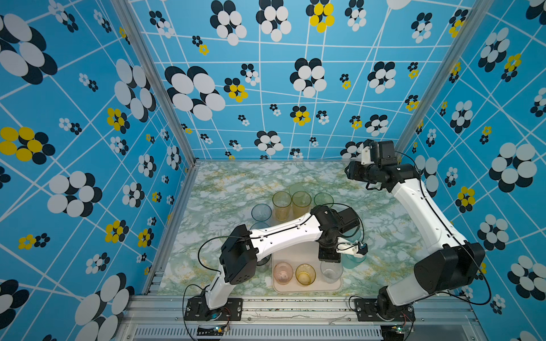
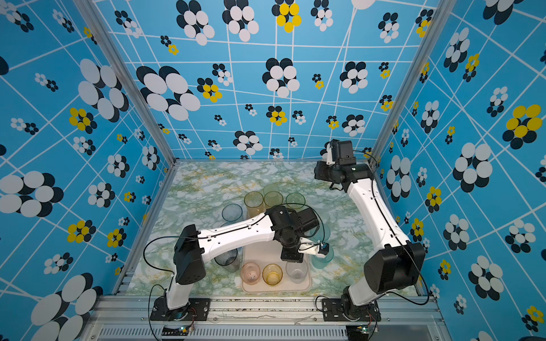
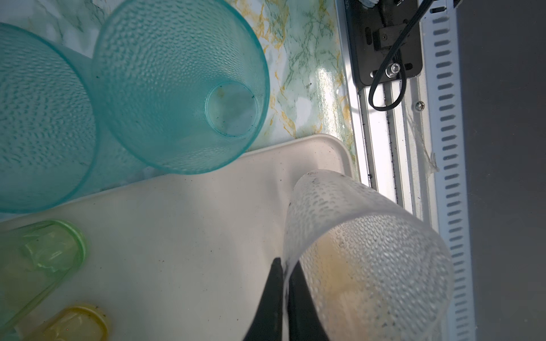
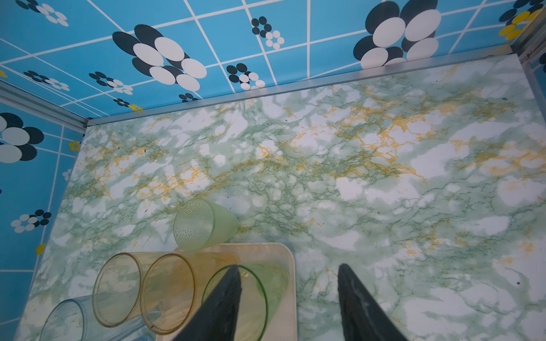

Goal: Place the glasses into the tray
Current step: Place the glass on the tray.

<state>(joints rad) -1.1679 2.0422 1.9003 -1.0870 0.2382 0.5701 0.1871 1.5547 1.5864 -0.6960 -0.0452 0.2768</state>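
Jaws of the left gripper [image 3: 286, 265] are pinched onto the dimpled wall of the clear tumbler [image 3: 369, 251], one inside its rim and one outside. The tumbler stands at the near right corner of the tray [image 3: 192, 224]; whether its base touches cannot be told. Beside it along the tray's near edge sit a short yellow tumbler [image 1: 305, 274] and a pink tumbler [image 1: 283, 273]. Two teal tumblers [image 3: 177, 88] stand on the desk [image 3: 304, 73] just beside the tray's right edge. Two tall amber tumblers [image 4: 168, 292] and a green tumbler [image 4: 274, 283] crowd the tray's far edge, with a pale green tumbler [image 4: 204, 224] on the desk just beyond. High over the desk's far right part, the right gripper [image 4: 287, 267] hangs with jaws apart, gripping nothing.
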